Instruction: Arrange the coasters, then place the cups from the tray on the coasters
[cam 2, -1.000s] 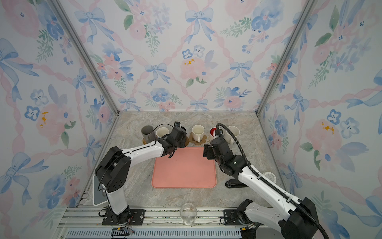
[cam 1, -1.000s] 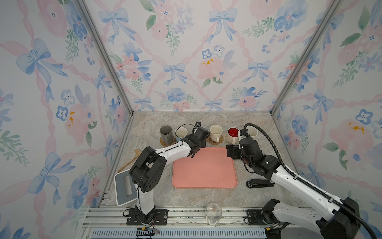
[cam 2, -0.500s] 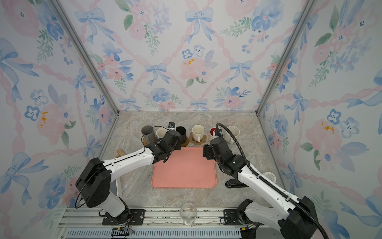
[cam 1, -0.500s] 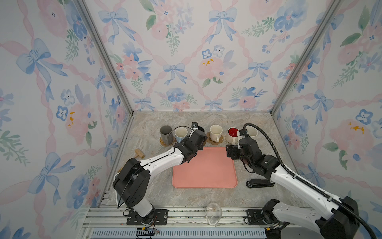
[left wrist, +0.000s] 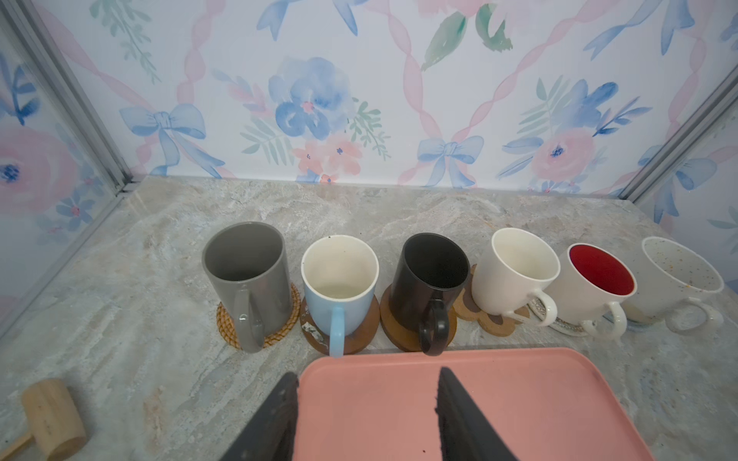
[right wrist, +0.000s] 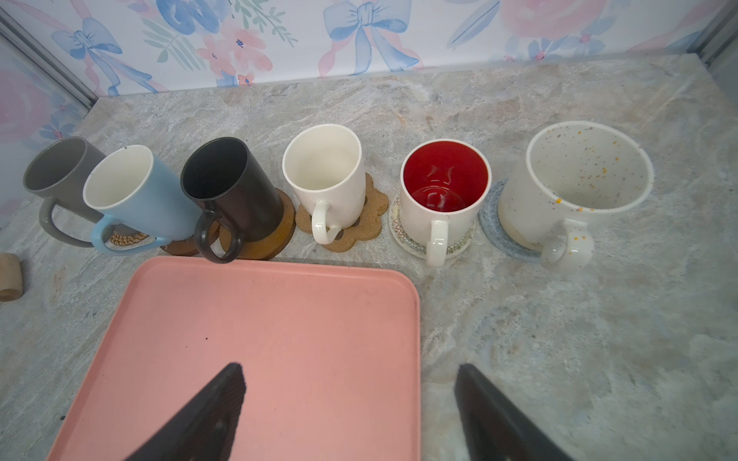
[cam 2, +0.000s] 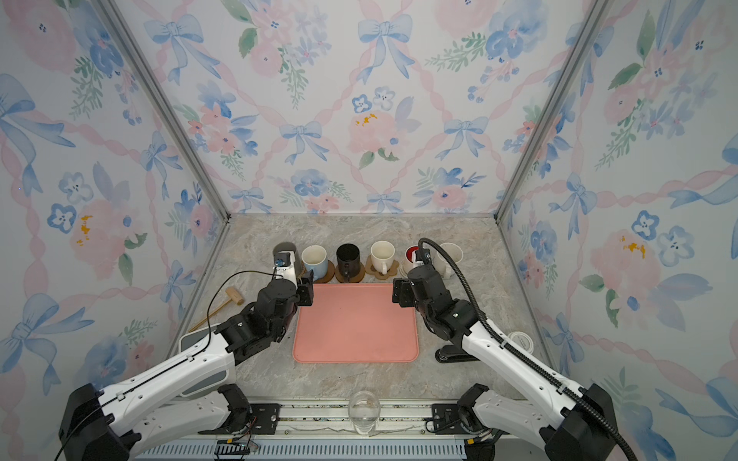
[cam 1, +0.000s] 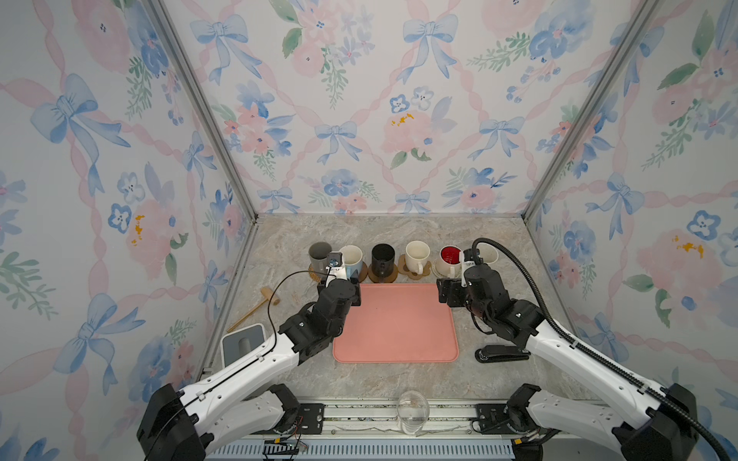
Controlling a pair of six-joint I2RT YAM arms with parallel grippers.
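Left gripper [left wrist: 367, 375]: jaws partly apart, empty, over the tray's [left wrist: 519, 399] far edge, facing the pale-blue mug.
Right gripper [right wrist: 349, 367]: jaws wide apart, empty, above the tray's far corner.
Tray: bare.
Row: six cups [left wrist: 339, 287] upright just behind the tray, each on one of the coasters [left wrist: 285, 323].
Risk, handle: the black mug's handle reaches the tray rim, so a forward push or a shifted tray could turn or tip it.
Risk, speckled mug [right wrist: 579, 183]: it sits off-centre on the grey-blue coaster [right wrist: 493, 227], so a knock may slide it off.
Risk, cable [cam 2: 247, 272]: its loop hangs near the grey mug [left wrist: 247, 271] and may snag it.
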